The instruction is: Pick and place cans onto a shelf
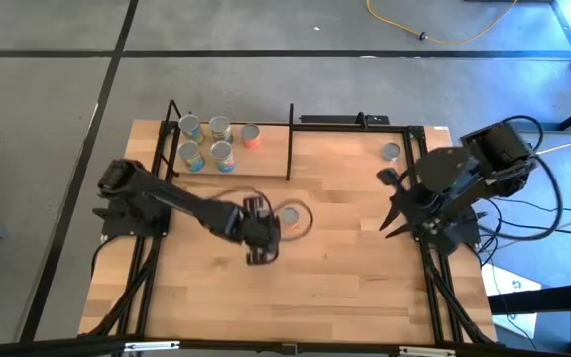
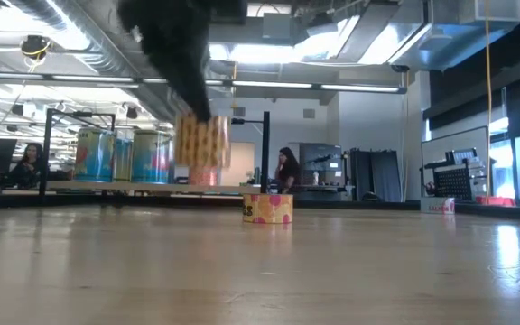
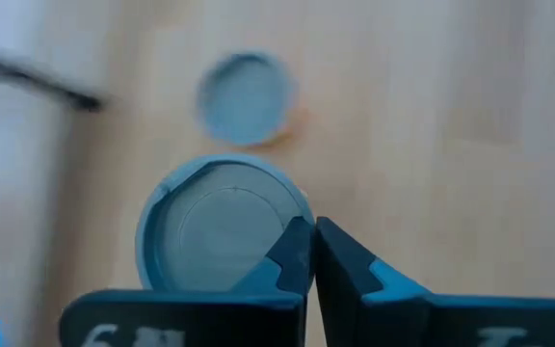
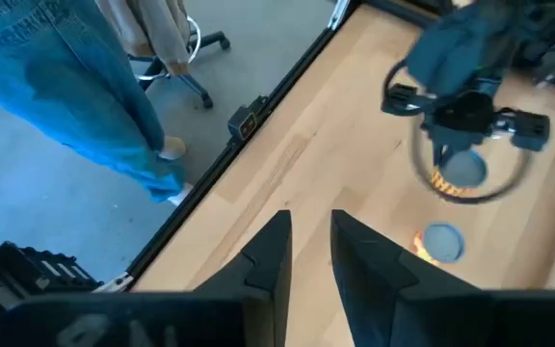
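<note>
Left fingers (image 3: 292,258) pinch the rim of the lifted tan can (image 3: 222,239); right fingers (image 4: 268,253) move, only slightly apart.

Your left arm stretches from the left edge toward the middle of the overhead frame, its left gripper (image 1: 261,238) pointed down, fingers (image 3: 297,253) pinched together with only a thin slit between them. Your right arm sits folded at the right of the frame, the right gripper (image 1: 393,203) moving with its two fingers (image 4: 268,255) apart.
</note>
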Controlling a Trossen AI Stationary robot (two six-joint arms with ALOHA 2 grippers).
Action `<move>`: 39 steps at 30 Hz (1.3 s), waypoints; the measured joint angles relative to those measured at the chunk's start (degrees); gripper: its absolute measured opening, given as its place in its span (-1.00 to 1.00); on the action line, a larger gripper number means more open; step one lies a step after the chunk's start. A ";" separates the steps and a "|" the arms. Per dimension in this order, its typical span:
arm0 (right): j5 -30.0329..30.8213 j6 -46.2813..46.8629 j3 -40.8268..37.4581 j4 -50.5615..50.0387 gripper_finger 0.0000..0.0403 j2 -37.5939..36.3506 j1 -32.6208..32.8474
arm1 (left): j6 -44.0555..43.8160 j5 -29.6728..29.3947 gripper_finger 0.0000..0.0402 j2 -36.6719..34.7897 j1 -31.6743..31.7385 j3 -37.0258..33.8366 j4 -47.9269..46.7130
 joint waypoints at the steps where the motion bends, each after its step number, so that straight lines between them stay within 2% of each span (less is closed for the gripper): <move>1: 0.16 -0.39 -0.19 -0.08 -0.61 -0.66 -0.37 | -0.03 -0.16 -0.99 -1.05 1.17 0.58 -1.09; 9: 2.84 -2.53 -2.61 0.03 -0.61 -6.28 -5.61 | 0.05 -0.56 -1.00 -6.45 13.31 0.91 -3.51; 12: 2.83 -3.29 -4.43 0.05 -0.61 -8.17 -7.67 | 0.12 -0.44 -1.00 -6.18 18.47 0.88 -3.78; 16: 2.87 -3.24 -8.72 0.03 -0.61 -10.54 -10.90 | 2.72 3.74 -1.00 -5.33 24.75 0.95 -3.55; 19: 3.08 -3.23 -12.47 0.13 -0.61 -12.04 -13.20 | 4.29 4.54 -1.00 -4.56 28.05 0.84 -3.24; 22: 5.83 -3.23 -16.13 0.92 -0.61 -13.50 -15.08 | 5.96 4.57 -1.00 -4.59 31.05 0.84 -3.05; 29: 7.91 -3.21 -22.34 2.39 -0.61 -15.83 -18.73 | 7.56 9.27 -1.00 -4.59 36.45 0.63 -2.61; 39: 7.88 -3.38 -24.61 3.74 -0.61 -17.53 -20.03 | 7.62 10.59 -1.00 -4.56 37.91 -4.32 2.24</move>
